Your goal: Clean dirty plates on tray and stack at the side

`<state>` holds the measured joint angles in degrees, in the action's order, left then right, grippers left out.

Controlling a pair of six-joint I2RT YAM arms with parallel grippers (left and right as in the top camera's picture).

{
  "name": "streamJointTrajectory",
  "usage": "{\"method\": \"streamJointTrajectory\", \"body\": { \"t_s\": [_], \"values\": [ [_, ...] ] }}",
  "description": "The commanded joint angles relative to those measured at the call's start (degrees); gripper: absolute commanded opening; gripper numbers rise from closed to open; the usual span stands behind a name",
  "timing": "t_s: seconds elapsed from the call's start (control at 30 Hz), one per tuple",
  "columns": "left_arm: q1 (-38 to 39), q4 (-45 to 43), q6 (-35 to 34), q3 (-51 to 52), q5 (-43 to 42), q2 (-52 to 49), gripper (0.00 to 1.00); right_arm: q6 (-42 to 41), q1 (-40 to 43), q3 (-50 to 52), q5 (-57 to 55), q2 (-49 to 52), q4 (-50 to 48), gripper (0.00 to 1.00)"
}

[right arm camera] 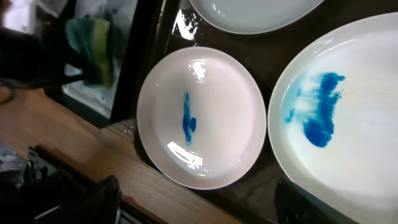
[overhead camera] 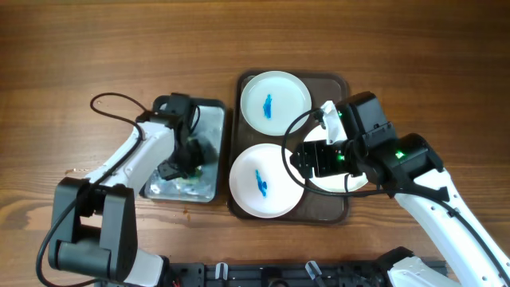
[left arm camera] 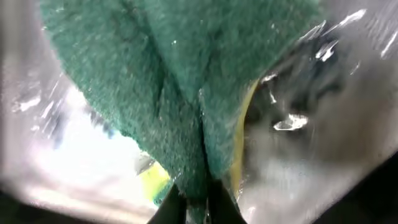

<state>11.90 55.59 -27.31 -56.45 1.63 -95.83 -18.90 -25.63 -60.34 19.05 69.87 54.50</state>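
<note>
1. Green-yellow sponge (left arm camera: 186, 81) clamped tight in left gripper (left arm camera: 196, 202), in the grey metal tray (overhead camera: 209, 112)
2. Blue-smeared round white plates (overhead camera: 259, 182) lie just right of it on dark brown tray (overhead camera: 339, 80)
3. Right gripper (overhead camera: 307, 159) opening, can't tell

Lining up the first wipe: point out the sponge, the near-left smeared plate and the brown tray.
sponge (left arm camera: 186, 93): left wrist view, green scouring face.
near-left smeared plate (overhead camera: 275, 199): overhead view, bare white beside the blue smear.
brown tray (overhead camera: 328, 207): overhead view, bare floor at its near right corner.
</note>
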Motion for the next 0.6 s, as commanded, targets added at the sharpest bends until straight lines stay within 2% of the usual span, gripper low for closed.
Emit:
{"method": "streamJointTrajectory", "body": {
  "t_s": [0.0, 0.07, 0.17, 0.23, 0.43, 0.57],
  "values": [
    [-0.24, 4.72, 0.07, -7.58, 2.95, 0.26, 0.27, -0.37, -0.24, 1.64, 0.26, 0.72, 0.26, 0.72],
    [-0.37, 6.67, 0.79, -9.46, 2.97, 0.74, 0.4, -0.31, -0.24, 2.86, 0.31, 1.66, 0.48, 0.71],
    [-1.18, 7.26, 1.14, -9.75, 2.97, 0.98, 0.48, 1.2, -0.46, 5.44, 0.46, 3.78, 0.52, 0.67],
    [-1.73, 6.47, 1.11, -9.05, 2.97, 0.9, 0.49, 1.42, -0.55, 6.36, 0.5, 4.79, 0.59, 0.67],
    [-4.09, 1.09, 1.09, -3.5, 2.95, 0.61, 0.43, 2.38, -2.86, 6.64, 1.7, 7.54, 0.92, 0.66],
    [-5.29, -8.02, -0.02, 3.04, 2.95, -0.31, 0.32, 0.13, -3.85, 6.78, 1.25, 8.72, 0.48, 0.66]
  ]
}}
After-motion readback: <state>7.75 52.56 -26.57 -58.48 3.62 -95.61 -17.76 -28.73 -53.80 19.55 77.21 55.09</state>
